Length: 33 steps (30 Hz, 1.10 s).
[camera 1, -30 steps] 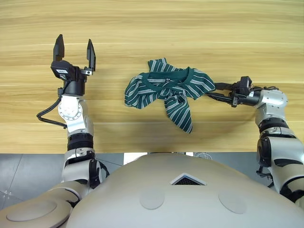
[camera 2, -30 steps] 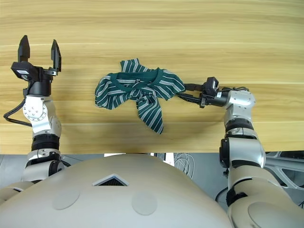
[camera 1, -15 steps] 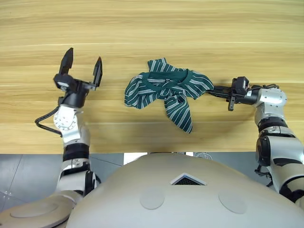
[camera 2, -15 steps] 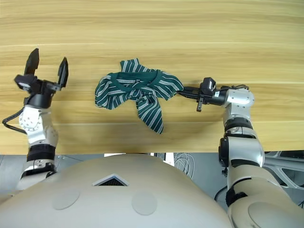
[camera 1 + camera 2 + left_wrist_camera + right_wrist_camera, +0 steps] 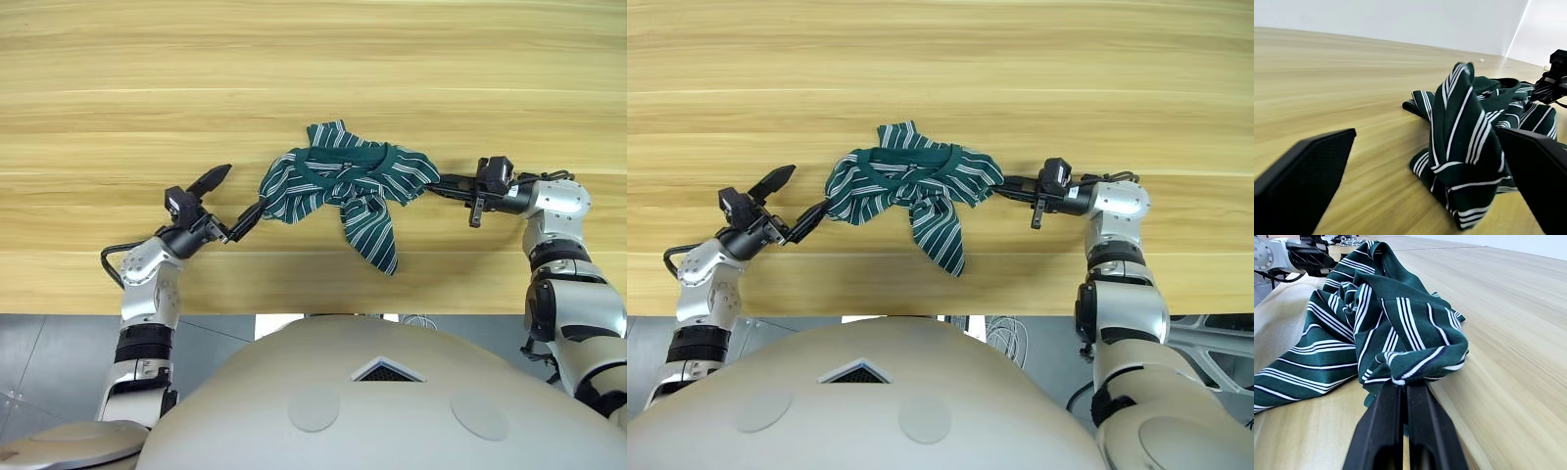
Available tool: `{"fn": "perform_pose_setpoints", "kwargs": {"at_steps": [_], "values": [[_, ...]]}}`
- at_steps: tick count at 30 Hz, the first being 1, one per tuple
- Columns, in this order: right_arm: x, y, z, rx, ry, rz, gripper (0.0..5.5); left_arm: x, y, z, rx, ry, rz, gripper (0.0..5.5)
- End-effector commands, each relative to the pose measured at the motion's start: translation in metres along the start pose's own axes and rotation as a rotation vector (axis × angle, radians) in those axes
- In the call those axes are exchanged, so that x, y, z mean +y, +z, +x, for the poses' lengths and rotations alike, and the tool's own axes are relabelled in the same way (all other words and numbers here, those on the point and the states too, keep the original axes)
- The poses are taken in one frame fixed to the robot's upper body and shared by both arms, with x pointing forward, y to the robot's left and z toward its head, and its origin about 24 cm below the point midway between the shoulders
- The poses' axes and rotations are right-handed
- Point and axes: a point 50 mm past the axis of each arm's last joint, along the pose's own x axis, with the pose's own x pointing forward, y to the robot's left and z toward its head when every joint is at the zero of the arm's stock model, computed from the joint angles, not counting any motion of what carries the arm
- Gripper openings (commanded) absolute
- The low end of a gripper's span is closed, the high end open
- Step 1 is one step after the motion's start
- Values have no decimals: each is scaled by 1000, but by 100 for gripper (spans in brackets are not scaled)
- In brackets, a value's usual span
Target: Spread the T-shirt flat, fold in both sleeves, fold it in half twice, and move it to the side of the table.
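Green cloth with white stripes, a crumpled T-shirt [image 5: 343, 186], lies bunched on a pale wooden table [image 5: 294, 59], in the half nearer the robot and roughly midway between its two arms. Nearest the robot, one long striped flap of the shirt trails toward the table's front edge and stops short of it.

A little farther in, the arms come at the shirt from both sides, low over the wood. On the robot's left, the left gripper [image 5: 245, 186] points at the shirt's left end with its two black fingers [image 5: 1303, 181] spread wide. The nearer fingertip is at the edge of the cloth; whether it touches cannot be told. The farther fingertip stands apart from the cloth, over bare wood. From the left wrist, an upright striped fold of the shirt rises in the gap between the two fingers, closer to one finger than the other.

On the robot's right, the right gripper [image 5: 438, 182] has its fingers [image 5: 1381, 431] pressed together, pinching a fold at the shirt's right end. From the right wrist, the cloth bulges just beyond the closed fingertips, resting on the table.

Farther back, the plain dark green collar band curves across the top of the heap, with one striped corner poking up behind it. Beyond the shirt, long wooden boards run side to side to the far edge.
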Motion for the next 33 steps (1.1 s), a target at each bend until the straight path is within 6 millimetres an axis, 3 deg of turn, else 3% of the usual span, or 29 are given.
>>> {"fn": "perform_pose_setpoints", "kwargs": {"at_steps": [1,5,23,33], "values": [[-5,6,1,3,12,-33,0,3,-16,8,60,-25,-39,521],[-5,6,1,3,10,-38,0,6,-20,10,72,-38,-45,521],[-5,8,2,-5,23,-59,0,-11,-27,21,-3,-158,-142,214],[-5,9,1,-9,18,-68,0,-6,-23,16,-68,-157,-187,32]]}}
